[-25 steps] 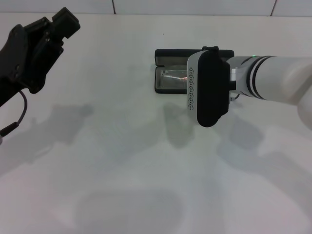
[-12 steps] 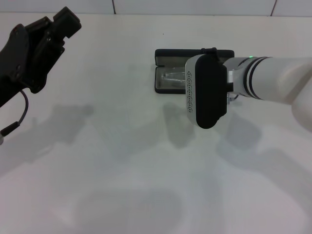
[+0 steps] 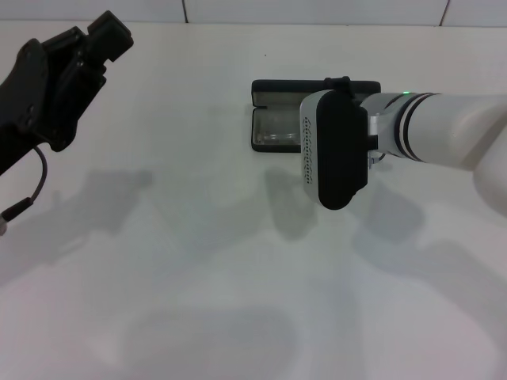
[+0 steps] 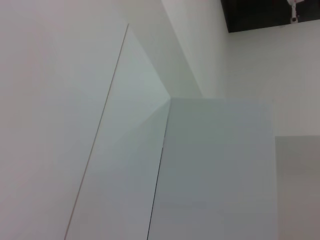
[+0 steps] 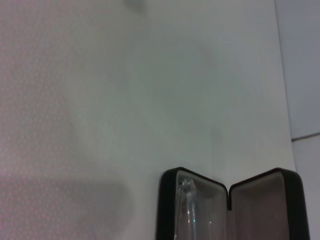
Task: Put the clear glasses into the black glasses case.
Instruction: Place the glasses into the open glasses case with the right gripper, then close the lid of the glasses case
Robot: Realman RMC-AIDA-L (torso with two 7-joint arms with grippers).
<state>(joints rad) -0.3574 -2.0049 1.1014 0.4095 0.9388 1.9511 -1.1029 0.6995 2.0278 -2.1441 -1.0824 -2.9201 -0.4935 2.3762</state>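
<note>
Pale wall panels (image 4: pixel 210 170) meeting below a dark opening (image 4: pixel 270 12).

No text, label, brand, number or sign can be read in any view; the open oblong black hard glasses case (image 3: pixel 273 111) shows no legible lettering.

White table (image 3: pixel 198 261); the open black glasses case (image 3: pixel 273 119) lies toward its far side

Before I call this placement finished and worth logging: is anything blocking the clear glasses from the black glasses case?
Nothing visible does. The clear glasses already lie inside the open black glasses case; its lid stands open. The right gripper is above the case.
</note>
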